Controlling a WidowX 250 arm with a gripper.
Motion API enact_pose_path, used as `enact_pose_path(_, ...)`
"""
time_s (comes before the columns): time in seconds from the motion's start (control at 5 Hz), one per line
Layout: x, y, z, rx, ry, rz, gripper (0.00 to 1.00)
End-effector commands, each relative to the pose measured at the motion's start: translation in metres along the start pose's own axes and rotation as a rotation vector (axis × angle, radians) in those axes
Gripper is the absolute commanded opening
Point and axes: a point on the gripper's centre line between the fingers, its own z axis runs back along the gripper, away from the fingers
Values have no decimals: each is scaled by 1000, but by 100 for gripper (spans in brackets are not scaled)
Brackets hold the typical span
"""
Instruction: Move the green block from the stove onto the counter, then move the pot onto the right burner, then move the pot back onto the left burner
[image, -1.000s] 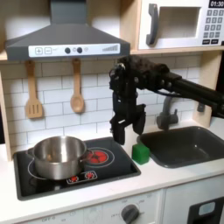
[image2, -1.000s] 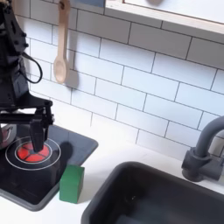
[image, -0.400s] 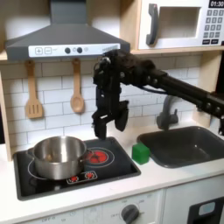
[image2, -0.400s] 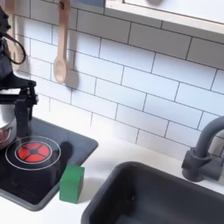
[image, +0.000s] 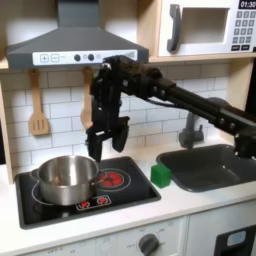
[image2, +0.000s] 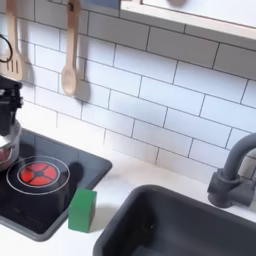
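The green block rests on the off-white counter, right beside the stove's right edge in both exterior views. The shiny pot sits on the left burner, and a sliver of it shows at the second exterior view's left edge. The right burner is bare. My gripper hangs open, fingers down, above the gap between the pot and the right burner, holding nothing. Part of it shows at the second exterior view's left edge.
A dark grey sink with a faucet lies right of the block. Wooden utensils hang on the tiled wall behind the stove. A range hood and a microwave sit overhead.
My gripper has swung left in the first exterior view, from above the green block to above the pot's right side. The block and the pot have stayed put.
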Motion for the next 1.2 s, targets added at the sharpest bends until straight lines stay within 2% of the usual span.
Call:
enact_pose_path(0.0,6,23,-15,-10,75,15,100)
enact_pose_path(0.2,7,32,-24,11,85,29,100)
enact_pose_path(0.4,11,34,-30,15,92,26,100)
enact_pose_path(0.6,18,36,-34,3,93,43,100)
enact_pose_path(1.0,34,32,-45,18,93,52,100)
